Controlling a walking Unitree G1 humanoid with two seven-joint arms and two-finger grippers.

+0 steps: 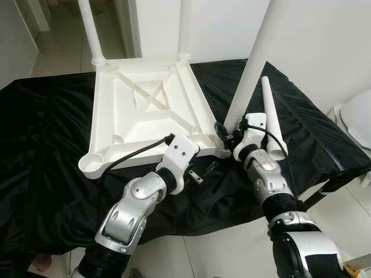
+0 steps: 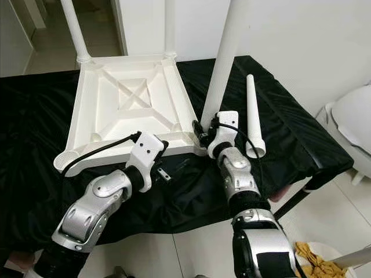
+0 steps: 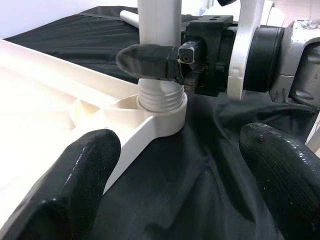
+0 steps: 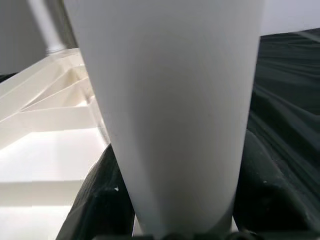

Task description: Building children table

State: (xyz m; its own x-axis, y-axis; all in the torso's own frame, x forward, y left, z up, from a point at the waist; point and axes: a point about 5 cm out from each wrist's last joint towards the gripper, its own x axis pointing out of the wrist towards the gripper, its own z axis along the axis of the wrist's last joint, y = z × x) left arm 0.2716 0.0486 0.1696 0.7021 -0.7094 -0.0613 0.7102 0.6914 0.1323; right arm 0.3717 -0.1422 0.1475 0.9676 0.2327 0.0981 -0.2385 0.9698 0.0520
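My right gripper (image 3: 165, 62) is clamped on the leg (image 1: 255, 63) low down, just above its threads, one finger (image 3: 145, 61) wrapped across the front of it. Gripping that low keeps the threaded end steady over the socket (image 3: 162, 112) while the long upper part leans toward the top right of the head frame. In the left wrist picture, mid-frame, threads are exposed above the socket rim, so I judge the leg is entered but not screwed home. In the right wrist picture the leg runs up between my two fingers, one dark pad on each side.

My left gripper (image 1: 200, 171) sits just in front of the same corner, lower centre of the head frame, fingers spread wide and holding nothing. They rest over the black cloth (image 1: 46, 150) either side of the corner; likely there to brace the tabletop against twisting, though I can't tell if a finger actually touches it.

The tabletop (image 1: 145, 110) lies upside down, ribs up, centre-left of the frame, so the sockets face up for assembly. Two legs (image 1: 90, 29) already stand in the far corners at the top. The near left corner socket (image 1: 93, 162) is empty. A spare leg (image 1: 271, 119) lies on the cloth just right of my right wrist, within reach for that corner.
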